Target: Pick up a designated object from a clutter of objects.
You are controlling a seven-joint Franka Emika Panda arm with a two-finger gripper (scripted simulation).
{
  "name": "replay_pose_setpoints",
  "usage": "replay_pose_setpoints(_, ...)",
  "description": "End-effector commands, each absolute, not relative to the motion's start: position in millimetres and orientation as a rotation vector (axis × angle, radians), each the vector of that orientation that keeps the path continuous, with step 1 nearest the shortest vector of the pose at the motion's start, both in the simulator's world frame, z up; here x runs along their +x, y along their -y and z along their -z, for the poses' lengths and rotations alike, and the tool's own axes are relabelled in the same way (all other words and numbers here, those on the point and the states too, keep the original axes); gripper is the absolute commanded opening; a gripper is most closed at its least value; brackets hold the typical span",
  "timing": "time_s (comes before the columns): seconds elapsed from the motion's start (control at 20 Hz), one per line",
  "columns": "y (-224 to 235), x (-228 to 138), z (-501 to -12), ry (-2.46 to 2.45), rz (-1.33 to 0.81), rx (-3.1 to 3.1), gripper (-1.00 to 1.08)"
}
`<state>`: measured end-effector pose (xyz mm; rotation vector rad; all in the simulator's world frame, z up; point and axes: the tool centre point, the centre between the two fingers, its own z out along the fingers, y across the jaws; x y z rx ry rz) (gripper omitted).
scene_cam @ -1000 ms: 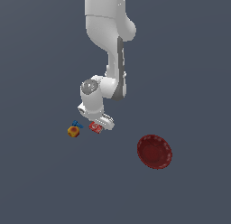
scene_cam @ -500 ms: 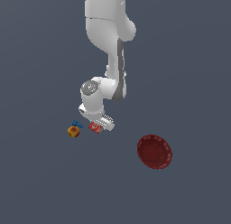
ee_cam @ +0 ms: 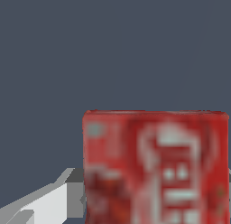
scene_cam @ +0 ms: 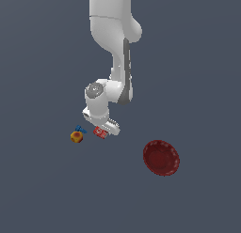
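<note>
A: Where is the red box (scene_cam: 99, 132) sitting?

B: On the grey floor (scene_cam: 47, 190), right under the wrist end of the arm (scene_cam: 113, 53). In the exterior view it lies just beside the gripper (scene_cam: 105, 129), touching it or nearly so, partly tucked under the white hand.

A: And the rest of the clutter?

B: The orange-yellow cube (scene_cam: 76, 136) is at about eight o'clock from the box, close by. The small blue piece (scene_cam: 80, 129) is at nine o'clock from the box, touching or almost touching the cube's upper edge. The dark red bowl (scene_cam: 161, 157) sits well apart, at about four o'clock from the box.

A: What does the wrist view give?

B: The box (ee_cam: 155, 166) fills the lower half, red face with blurred white lettering turned to the camera. One pale grey finger (ee_cam: 49, 203) shows alongside one edge of the box, seemingly touching it.

A: Clenched on it, then?

B: I cannot tell. Only a sliver of the second finger is visible, the other side of the box is just inside the frame, and the exterior view is too small to show how the jaws stand
</note>
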<state>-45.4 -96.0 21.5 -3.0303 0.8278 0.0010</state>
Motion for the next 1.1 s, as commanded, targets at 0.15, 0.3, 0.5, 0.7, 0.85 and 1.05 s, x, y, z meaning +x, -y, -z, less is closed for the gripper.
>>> replay_pose_setpoints(0.15, 80.6, -39.5, -41.6, -0.827, 0.0, -3.03, -1.0)
replay_pose_setpoints(0.3, 67.5, -34.6, -59.2, -0.827, 0.0, -3.03, -1.0)
replay_pose_setpoints(0.5, 45.4, -26.3, -89.0, -0.828, 0.0, -3.031, -1.0)
replay_pose_setpoints(0.7, 18.9, -16.0, -125.1, -0.829, 0.001, -3.032, -1.0)
replay_pose_setpoints(0.85, -2.3, -7.8, -154.0, -0.83, 0.001, -3.032, -1.0)
replay_pose_setpoints(1.05, -30.2, 3.2, -191.9, -0.83, 0.002, -3.033, -1.0)
